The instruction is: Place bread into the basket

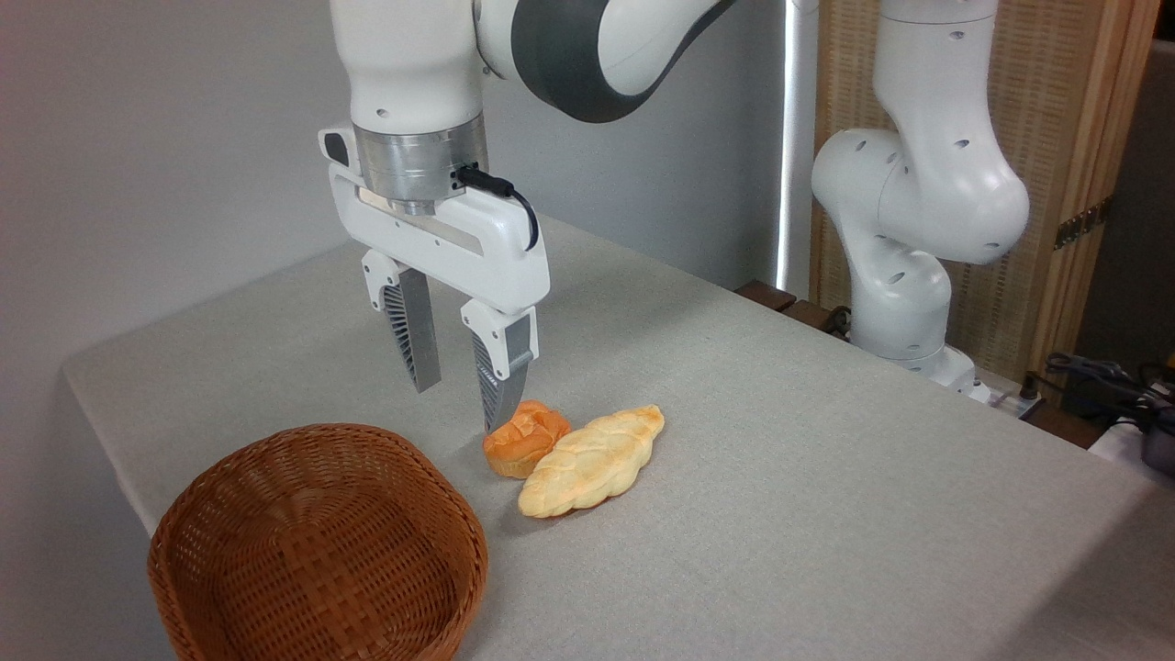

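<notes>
1. Setting: a table (780,441) under a pale grey cloth stands against a plain grey wall, with a slatted wooden screen behind the arm's base.
2. Hand (459,404): released, fingers spread and pointing down, nothing held. It hangs well above and behind the bread, the nearer fingertip (489,418) only lining up with the bun's back edge in the picture; there is no contact.
3. Bread (525,438): a small orange-brown knotted bun resting on the table, outside the basket.
4. Braided loaf (592,461): longer, pale yellow, lying against the bread on the side away from the basket.
5. Basket (317,551): woven wicker, empty, near the bread toward the table's front corner.
6. Step in hand: approach for the grasp. The hand appears offset from the bread; the next move calls for centring the fingers over the bun, descending, and closing without catching the loaf.
7. Count: one bread, one loaf, one basket, one hand.
</notes>
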Robot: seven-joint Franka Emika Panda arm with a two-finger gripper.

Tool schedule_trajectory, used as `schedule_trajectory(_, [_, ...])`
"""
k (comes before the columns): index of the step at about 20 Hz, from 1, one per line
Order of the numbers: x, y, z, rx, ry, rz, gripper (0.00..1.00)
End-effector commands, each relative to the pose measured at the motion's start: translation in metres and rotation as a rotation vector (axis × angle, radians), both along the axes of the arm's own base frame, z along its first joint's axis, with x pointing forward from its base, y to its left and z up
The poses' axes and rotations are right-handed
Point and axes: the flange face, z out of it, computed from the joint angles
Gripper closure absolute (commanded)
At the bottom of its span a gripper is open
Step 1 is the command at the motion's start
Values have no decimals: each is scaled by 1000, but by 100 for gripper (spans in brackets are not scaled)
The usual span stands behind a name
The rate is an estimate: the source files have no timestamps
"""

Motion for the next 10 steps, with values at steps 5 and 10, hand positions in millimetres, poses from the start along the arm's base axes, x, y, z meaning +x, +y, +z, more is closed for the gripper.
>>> schedule_trajectory(5, [12,-18,5,-12,4,0,0])
schedule_trajectory(10, [9,-20,5,-14,21,-4,0])
